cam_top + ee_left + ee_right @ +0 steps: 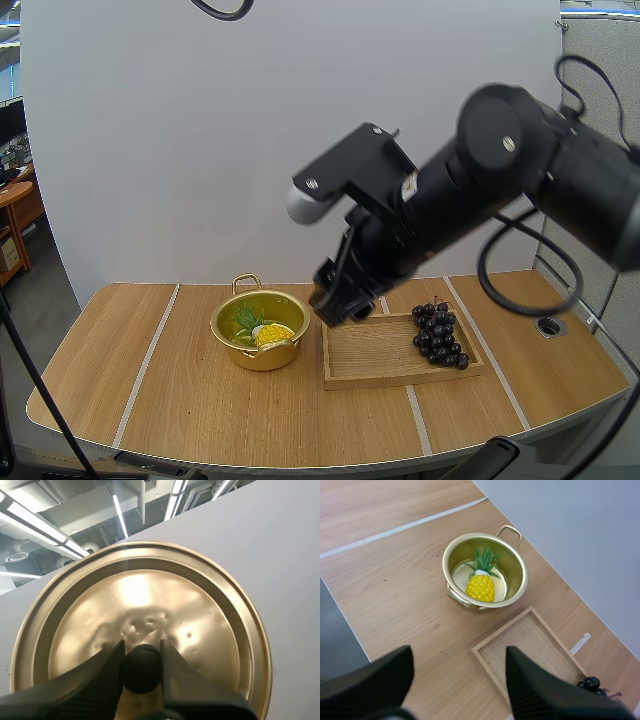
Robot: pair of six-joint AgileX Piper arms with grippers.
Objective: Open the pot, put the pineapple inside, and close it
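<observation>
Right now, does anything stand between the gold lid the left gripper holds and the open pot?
Nothing visible covers the mouth of the round gold metal pot; the yellow pineapple lies inside. The open right gripper hangs beside its rim, above the flat wooden tray, and might crowd the round gold lid.

Legible markings: none.
Small pale sticker [408,187] on the black housing of the right arm [520,170], seen in the high view; print too small to read.
</observation>
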